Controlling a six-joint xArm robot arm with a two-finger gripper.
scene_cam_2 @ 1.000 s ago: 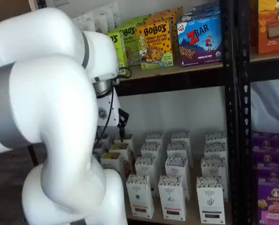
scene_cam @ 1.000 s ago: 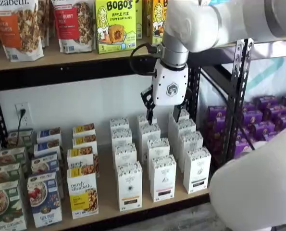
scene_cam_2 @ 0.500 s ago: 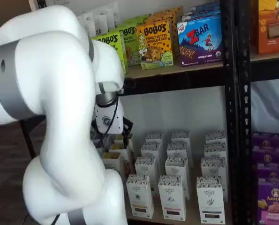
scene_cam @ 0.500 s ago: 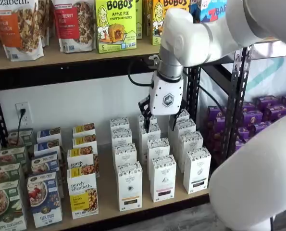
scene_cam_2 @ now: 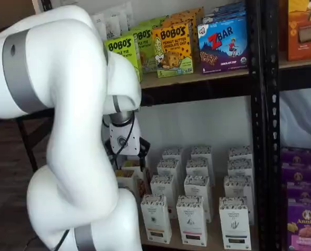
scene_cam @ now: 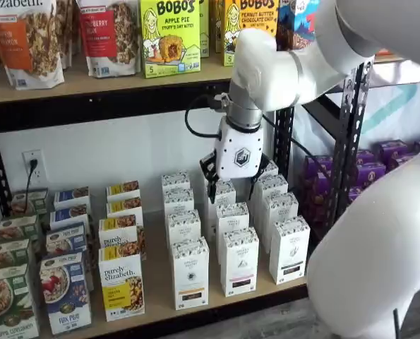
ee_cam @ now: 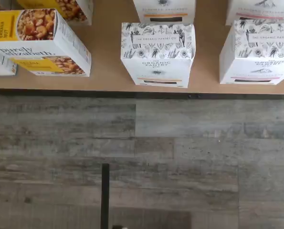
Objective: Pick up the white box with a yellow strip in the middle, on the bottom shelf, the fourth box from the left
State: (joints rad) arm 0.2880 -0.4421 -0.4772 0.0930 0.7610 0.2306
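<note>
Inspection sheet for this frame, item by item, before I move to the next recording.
Surface: bottom shelf, plywood, crowded with rows of boxes.
Job's things: white box, upright at the front edge, untouched.
Clutter: purely elizabeth box on one side; black-banded white carton on the other.
Grippers: gripper open, empty, clear of the boxes.
Cables: black cable looped at the wrist; cord in a wall outlet.
Surroundings: grey plank floor; purple boxes on the neighbouring rack.

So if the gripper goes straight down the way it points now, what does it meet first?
Probably the tops of the white cartons in the back rows on the bottom shelf; the gripper hangs just above them with jaws open. Depth is unclear, so which carton is uncertain. The target white box stands further forward.
</note>
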